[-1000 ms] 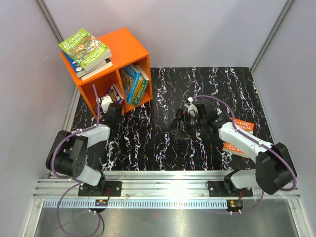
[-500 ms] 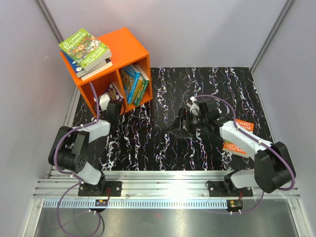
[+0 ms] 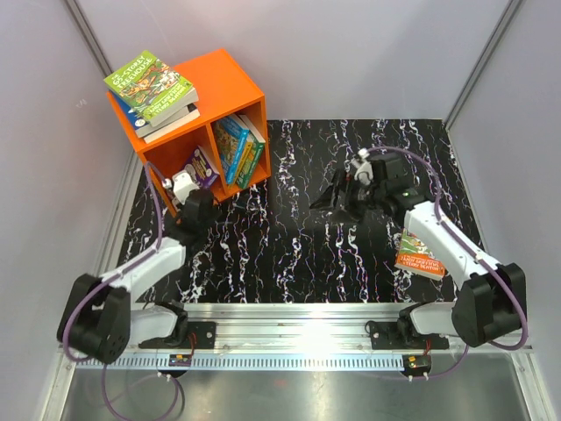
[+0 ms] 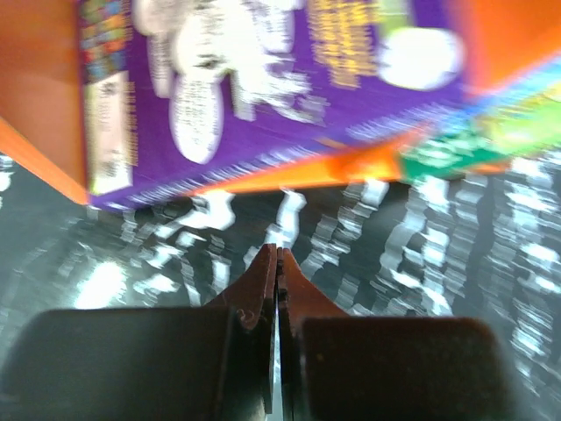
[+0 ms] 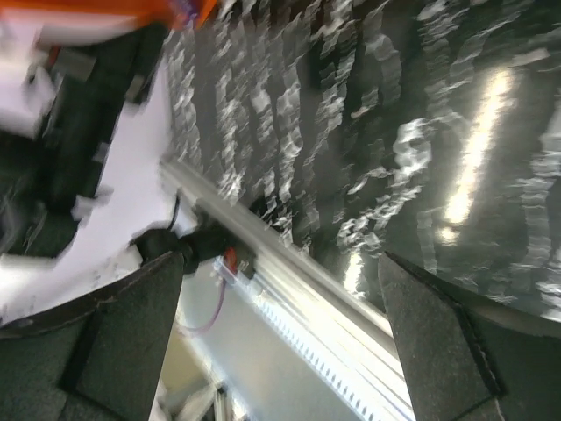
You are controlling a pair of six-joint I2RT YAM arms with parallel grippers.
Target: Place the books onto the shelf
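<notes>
While the right gripper (image 3: 331, 198) gaped empty, the orange book (image 3: 422, 256) lay behind it — beside that arm. The left gripper (image 4: 277, 256) was clenched on nothing at the shelf (image 3: 230, 83).

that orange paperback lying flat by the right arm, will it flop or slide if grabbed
Probably floppy: the orange paperback looks thin, so it may sag if pinched by one edge. Lying flat on the glossy marbled table, it would likely slide when pushed.
</notes>
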